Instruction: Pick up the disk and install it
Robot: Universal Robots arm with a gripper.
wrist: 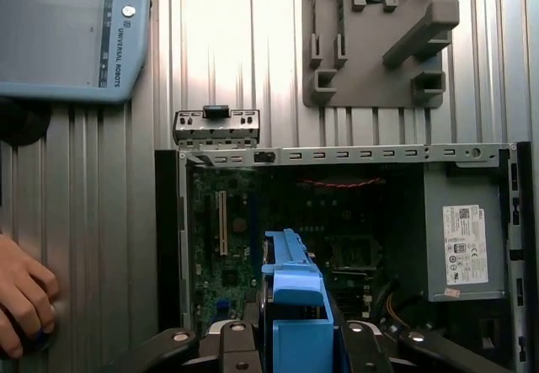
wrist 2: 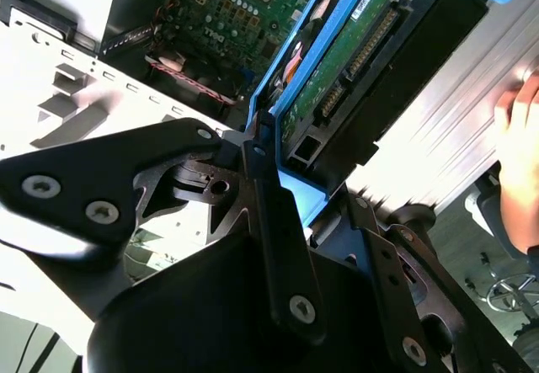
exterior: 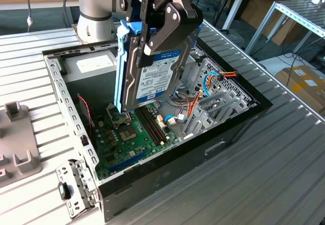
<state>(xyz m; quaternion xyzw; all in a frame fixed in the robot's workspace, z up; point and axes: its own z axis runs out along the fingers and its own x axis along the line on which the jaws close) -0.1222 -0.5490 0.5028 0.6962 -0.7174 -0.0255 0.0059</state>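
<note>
Upper centre of the exterior view, the gripper [exterior: 152, 37] clamps the disk [exterior: 152, 75] edge-up over the motherboard [exterior: 133, 142]; a loose grip could drop it there.

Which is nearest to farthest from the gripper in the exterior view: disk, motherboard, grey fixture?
1. The disk, clamped in the gripper.
2. The motherboard, below, inside the case.
3. The grey fixture, at the exterior view's left.

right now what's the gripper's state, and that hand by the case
Gripper: shut on the flat dark blue-framed disk.
Person's hand: resting on the ribbed metal table, grip cannot be told.
</note>
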